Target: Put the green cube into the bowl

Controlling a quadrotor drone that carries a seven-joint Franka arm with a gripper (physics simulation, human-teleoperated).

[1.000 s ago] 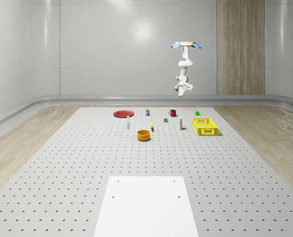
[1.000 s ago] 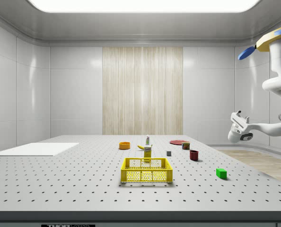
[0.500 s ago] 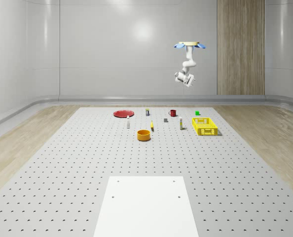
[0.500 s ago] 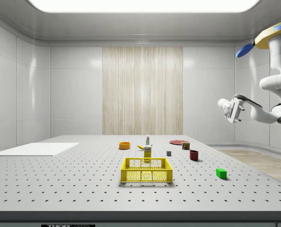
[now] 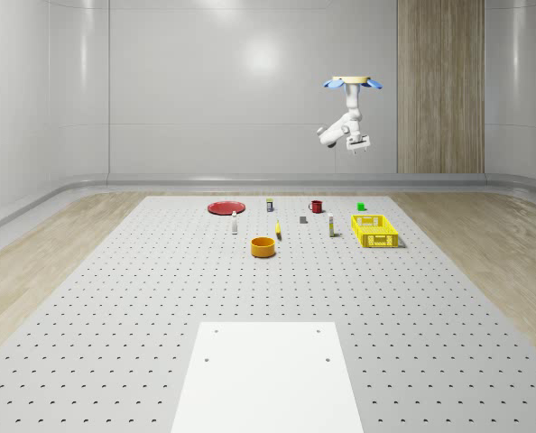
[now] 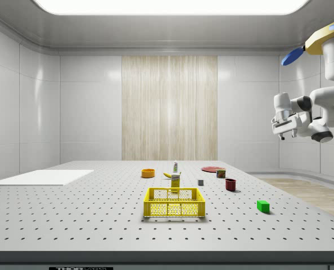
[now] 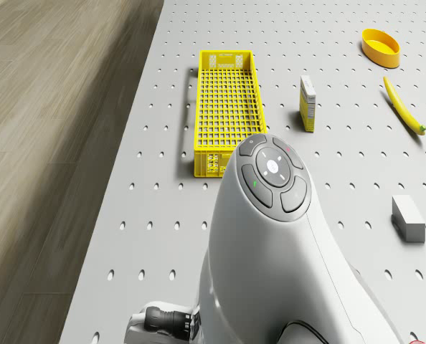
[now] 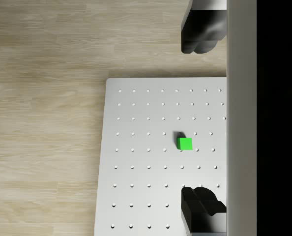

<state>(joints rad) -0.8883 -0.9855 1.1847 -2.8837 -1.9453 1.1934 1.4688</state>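
Observation:
The green cube [image 5: 361, 207] [image 6: 262, 206] lies near the table's far right corner, close to the edge. In the wrist view the green cube [image 8: 185, 143] sits far below, between my spread fingers. The orange bowl [image 5: 263, 246] [image 6: 148, 173] [image 7: 381, 47] stands near the table's middle, well apart from the cube. My drone [image 5: 351, 83] [image 6: 327, 42] hovers high over the far right corner. The gripper [image 5: 359, 149] [image 6: 284, 131] [image 8: 200, 123] hangs high in the air, pointing down, open and empty.
A yellow crate [image 5: 376, 231] [image 6: 174, 202] [image 7: 226, 107] stands between cube and bowl. Also on the table are a small box [image 7: 308, 102], a banana [image 7: 403, 107], a grey block [image 7: 408, 217], a red mug [image 5: 316, 207] and a red plate [image 5: 225, 207]. Wooden floor [image 8: 47, 123] borders the table.
The arm has swung the gripper upward and turned it to point down at the table. The drone has drifted slightly toward the whole-scene view's right. The objects have not moved.

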